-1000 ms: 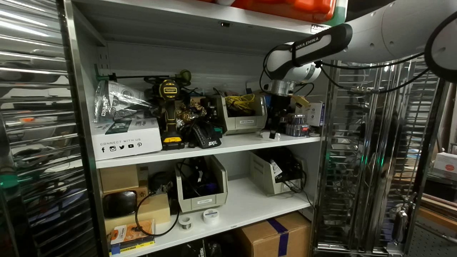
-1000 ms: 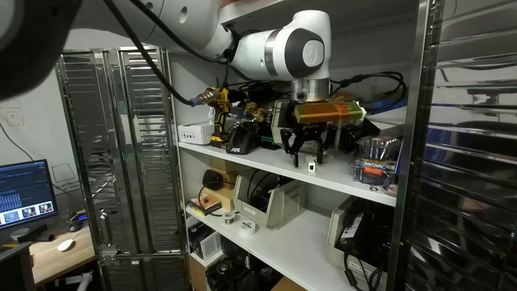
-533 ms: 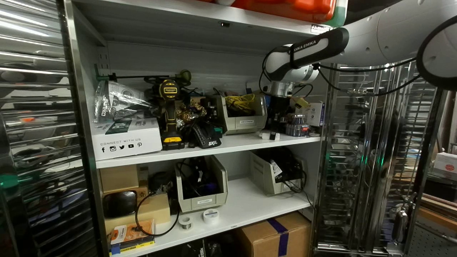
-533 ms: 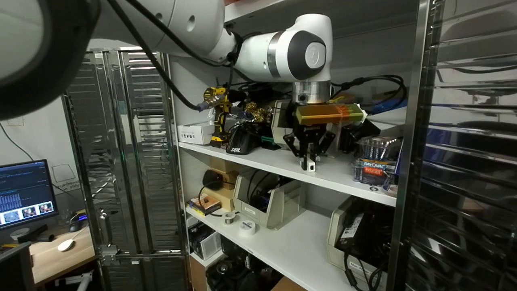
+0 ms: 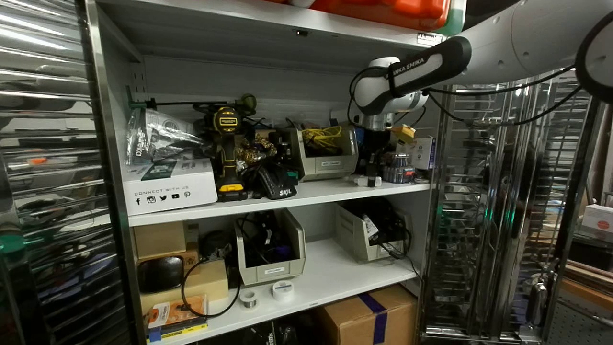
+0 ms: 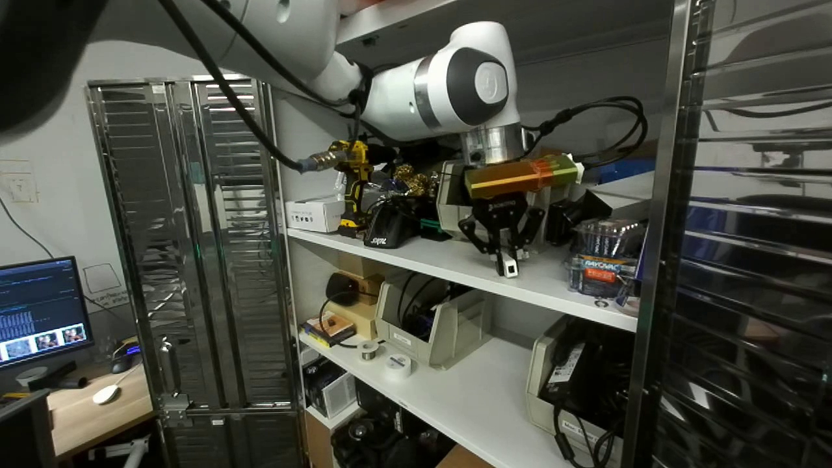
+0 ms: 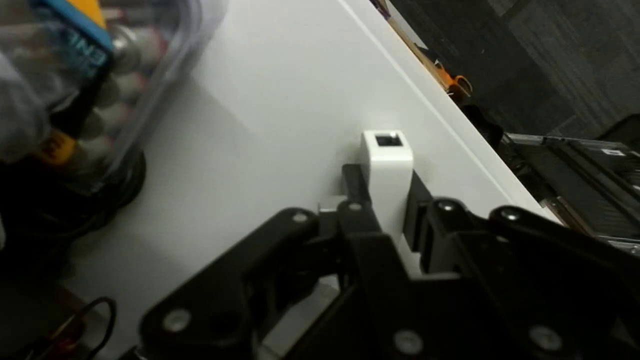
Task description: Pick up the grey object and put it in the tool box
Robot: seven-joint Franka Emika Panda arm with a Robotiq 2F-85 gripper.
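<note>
The grey object, a small off-white block (image 7: 387,172) with a dark square hole in its end, is clamped between my gripper's black fingers (image 7: 356,185) in the wrist view. My gripper (image 6: 508,261) points down and leans slightly, just above the upper shelf near its front edge. The block (image 6: 511,268) pokes out from the fingertips; whether it touches the shelf I cannot tell. A small pale piece (image 7: 331,202) shows beside a finger in the wrist view. In an exterior view the block (image 5: 378,181) is partly covered by a finger. An orange tool box can be made out on top of the cabinet; it is partly out of view.
A clear battery pack (image 6: 601,260) stands close beside the gripper. Behind it is a labelled bin (image 5: 330,165) with yellow cable. A SKIL charger (image 5: 280,184), a drill (image 5: 229,143) and a white box (image 5: 170,189) share the shelf. A cabinet post (image 6: 656,195) rises nearby.
The jaws have gone from open to shut on the block. Gripper and block have since shifted a little to the right in both exterior views, and the hand now leans.
</note>
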